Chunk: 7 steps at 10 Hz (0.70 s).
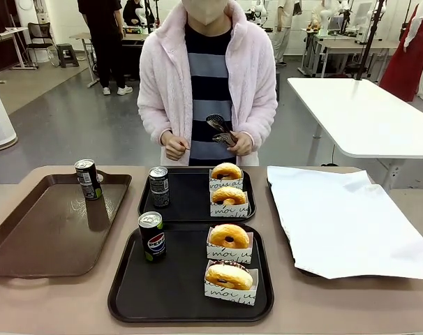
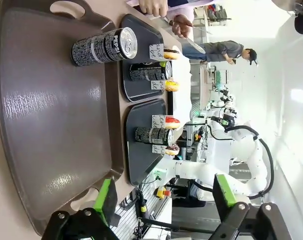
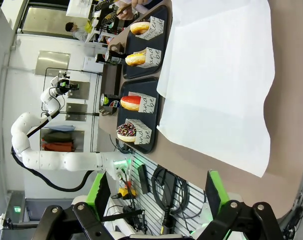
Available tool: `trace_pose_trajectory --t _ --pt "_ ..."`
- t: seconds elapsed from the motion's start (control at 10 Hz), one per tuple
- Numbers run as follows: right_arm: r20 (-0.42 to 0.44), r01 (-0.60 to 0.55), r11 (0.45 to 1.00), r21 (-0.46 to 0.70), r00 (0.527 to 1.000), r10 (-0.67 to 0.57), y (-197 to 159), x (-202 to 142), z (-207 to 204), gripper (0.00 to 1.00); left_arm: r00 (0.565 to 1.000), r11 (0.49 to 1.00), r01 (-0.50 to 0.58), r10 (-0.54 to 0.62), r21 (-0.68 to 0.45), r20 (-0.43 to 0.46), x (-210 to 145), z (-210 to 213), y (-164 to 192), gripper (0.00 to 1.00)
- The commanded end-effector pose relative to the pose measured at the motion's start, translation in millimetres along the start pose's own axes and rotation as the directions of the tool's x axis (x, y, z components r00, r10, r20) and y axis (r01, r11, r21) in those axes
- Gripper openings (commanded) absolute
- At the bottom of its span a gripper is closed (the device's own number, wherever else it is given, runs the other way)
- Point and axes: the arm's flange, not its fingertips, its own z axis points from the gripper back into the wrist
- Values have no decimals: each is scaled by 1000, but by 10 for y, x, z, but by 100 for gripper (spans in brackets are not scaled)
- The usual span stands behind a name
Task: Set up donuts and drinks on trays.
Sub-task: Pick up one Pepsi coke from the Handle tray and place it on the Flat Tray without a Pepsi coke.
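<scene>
I'm looking across the counter [image 1: 30, 314] at two black square plastic trays [image 1: 190, 289] with raised rims, one behind the other in the middle. Each is carrying two ring donuts in white script-printed paper sleeves [image 1: 229, 237] along its right side and one slim dark can at its left — the Pepsi-logo can [image 1: 152, 236] on the near tray, a grey-black can [image 1: 159, 186] on the far one.

A third slim grey-black can [image 1: 88, 179] is standing upright at the far right corner of the brown plastic tray [image 1: 37, 237], off to the left. I judge that one is the outstanding piece.

I'm seeing the left gripper [image 2: 164, 200] with jaws spread wide, holding nothing, hanging over the brown tray's near end; the stray can [image 2: 104, 46] is lying straight ahead along the fingers, well apart, its long axis vertical to the counter. The left arm is plainly the nearer one.

The right gripper [image 3: 156, 192] is also standing wide and empty — short of the white paper sheet [image 3: 221, 75] on the right.
</scene>
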Motion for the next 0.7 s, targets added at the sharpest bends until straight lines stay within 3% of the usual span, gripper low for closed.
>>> trace_pose_trajectory --t 0.0,0.6 --pt "9 -12 1000 16 1000 12 -1 9 5 100 1000 1000 -2 2 -9 -5 -26 22 -2 100" --pt "9 -12 1000 16 1000 12 -1 9 5 100 1000 1000 -2 2 -9 -5 -26 22 -2 100"
